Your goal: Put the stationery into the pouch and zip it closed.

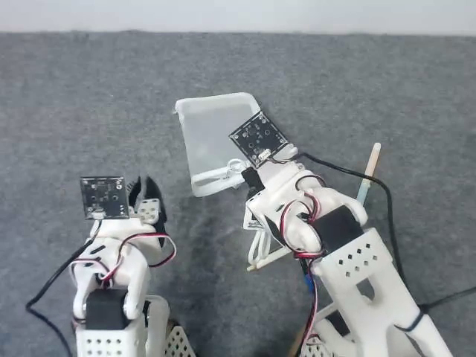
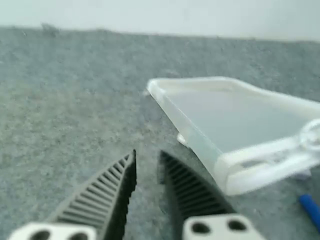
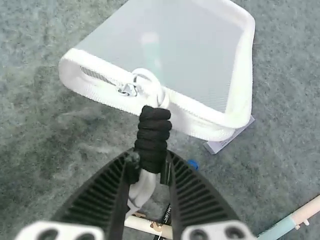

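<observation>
Currently the right gripper (image 3: 150,159) is clamped shut on the black pull cord (image 3: 152,132), which runs to the zipper ring (image 3: 145,80) at the mouth edge of the pouch (image 3: 175,45). The pouch, translucent white, has its mouth end lifted off the grey mat (image 1: 89,97) between and ahead of the two arms, with its mouth towards the right arm. The left gripper (image 2: 147,165) hangs above the mat just beside the pouch; its jaws are a narrow gap apart and hold nothing. A pale pen (image 1: 370,172) lies on the mat on the right arm's outer side, well apart from the pouch. A second pen (image 1: 269,257) lies under the right arm. A blue item (image 3: 192,164) sits near the pouch mouth; what it is cannot be told.
</observation>
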Action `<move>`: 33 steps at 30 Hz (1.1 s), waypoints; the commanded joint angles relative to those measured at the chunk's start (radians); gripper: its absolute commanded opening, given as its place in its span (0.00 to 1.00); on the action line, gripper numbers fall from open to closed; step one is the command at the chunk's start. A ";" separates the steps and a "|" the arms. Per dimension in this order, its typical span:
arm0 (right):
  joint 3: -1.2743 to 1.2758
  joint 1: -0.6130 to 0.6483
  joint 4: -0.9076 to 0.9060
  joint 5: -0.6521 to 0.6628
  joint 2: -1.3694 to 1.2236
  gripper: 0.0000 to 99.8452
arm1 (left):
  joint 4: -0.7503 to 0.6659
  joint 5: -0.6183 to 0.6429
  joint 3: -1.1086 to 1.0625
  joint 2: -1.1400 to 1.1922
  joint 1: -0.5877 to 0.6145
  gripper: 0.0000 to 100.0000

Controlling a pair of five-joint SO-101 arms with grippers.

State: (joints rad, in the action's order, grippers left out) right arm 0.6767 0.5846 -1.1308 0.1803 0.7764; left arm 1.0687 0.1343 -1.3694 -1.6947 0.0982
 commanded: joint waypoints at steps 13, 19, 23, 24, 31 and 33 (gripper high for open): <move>-0.048 0.061 0.036 -0.011 0.058 0.01 | 0.049 0.005 0.042 -0.002 -0.143 0.24; -0.078 0.096 -0.022 -0.011 0.058 0.01 | -0.087 -0.029 -0.064 0.000 -0.112 0.23; -0.092 0.119 -0.044 -0.011 0.058 0.01 | -0.133 -0.038 -0.099 0.000 -0.094 0.20; -0.092 0.119 -0.042 -0.011 0.058 0.01 | -0.126 -0.041 -0.101 0.000 -0.098 0.20; -0.107 0.116 -0.024 -0.011 0.058 0.01 | -0.021 -0.077 -0.058 -0.008 -0.160 0.20; -0.110 0.114 -0.018 -0.011 0.058 0.01 | 0.002 -0.075 -0.039 -0.008 -0.161 0.22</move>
State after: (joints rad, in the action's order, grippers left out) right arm 0.6444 0.6935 -1.1676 0.1803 0.7764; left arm 1.0196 0.0667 -1.4768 -1.6901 -0.0522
